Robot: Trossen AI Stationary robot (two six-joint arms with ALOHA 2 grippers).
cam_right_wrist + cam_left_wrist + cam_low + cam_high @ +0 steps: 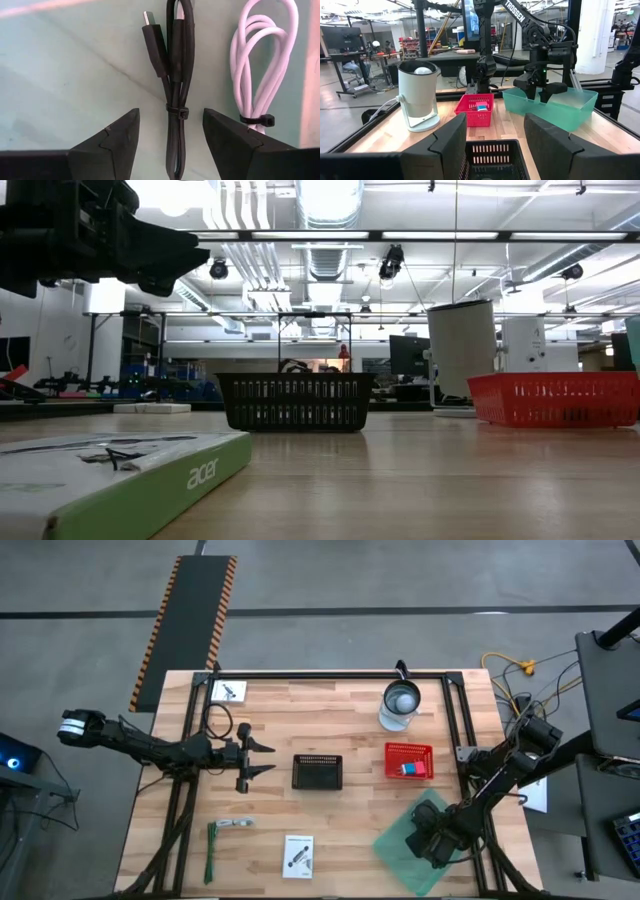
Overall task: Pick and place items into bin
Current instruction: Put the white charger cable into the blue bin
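Right gripper [170, 132], fingers spread, hovers in the green bin [400, 840] over a black cable [172, 75], a white cable [265, 65] beside it; left gripper [262, 758], spread, waits left of the black basket [317, 772].

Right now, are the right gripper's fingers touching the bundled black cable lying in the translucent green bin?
Apart. In the right wrist view the bundled black cable runs between the right gripper fingers, with bin floor visible on both sides.

"acer" on the green-edged card [120, 470]; "TROSSEN" on the far arm [516, 12]
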